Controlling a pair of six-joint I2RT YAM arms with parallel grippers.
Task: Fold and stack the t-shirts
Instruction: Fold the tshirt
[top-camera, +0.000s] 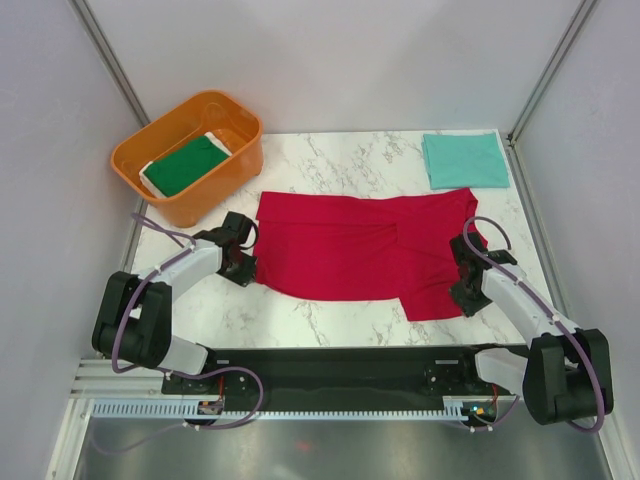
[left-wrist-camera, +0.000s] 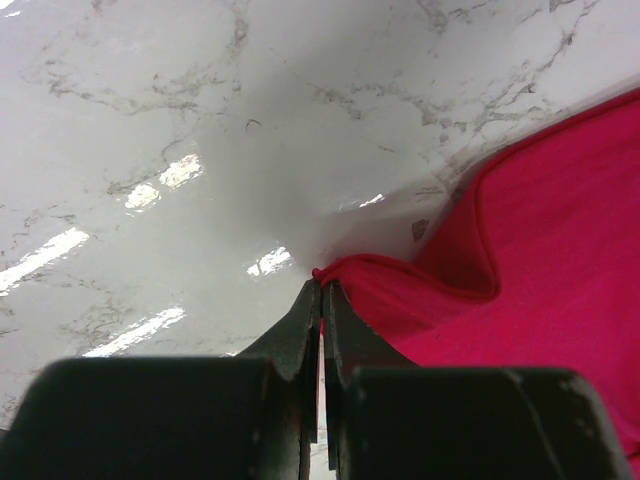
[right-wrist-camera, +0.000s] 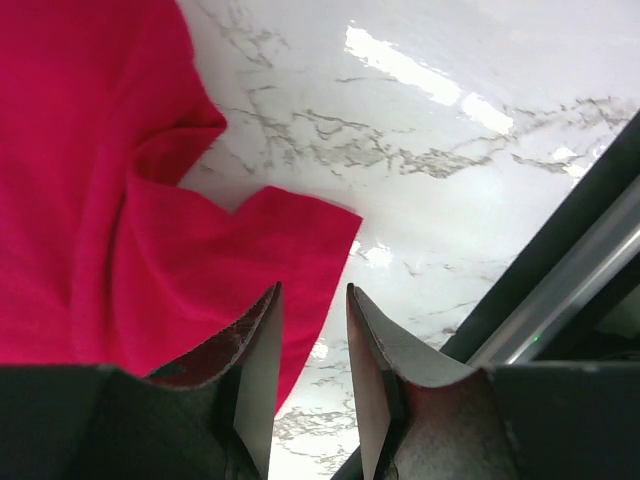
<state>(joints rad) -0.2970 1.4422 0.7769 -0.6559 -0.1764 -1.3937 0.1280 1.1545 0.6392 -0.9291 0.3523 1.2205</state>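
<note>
We see red t-shirt (top-camera: 350, 250) spread flat on marble table (top-camera: 340, 160), just beside orange tub (top-camera: 210, 195), on side toward arm bases. Dark green t-shirt (top-camera: 185, 165) folded inside tub. Teal t-shirt (top-camera: 464, 160) folded, well apart from tub, at opposite far corner.

Left gripper (left-wrist-camera: 320, 290) at red shirt's edge nearest tub: we read jaws as pressed together, sliver of red hem pinched at tips.

Right gripper (right-wrist-camera: 312, 290) at shirt's end farthest from tub: jaws parted, narrow gap, nothing held, red corner lying beneath.
</note>
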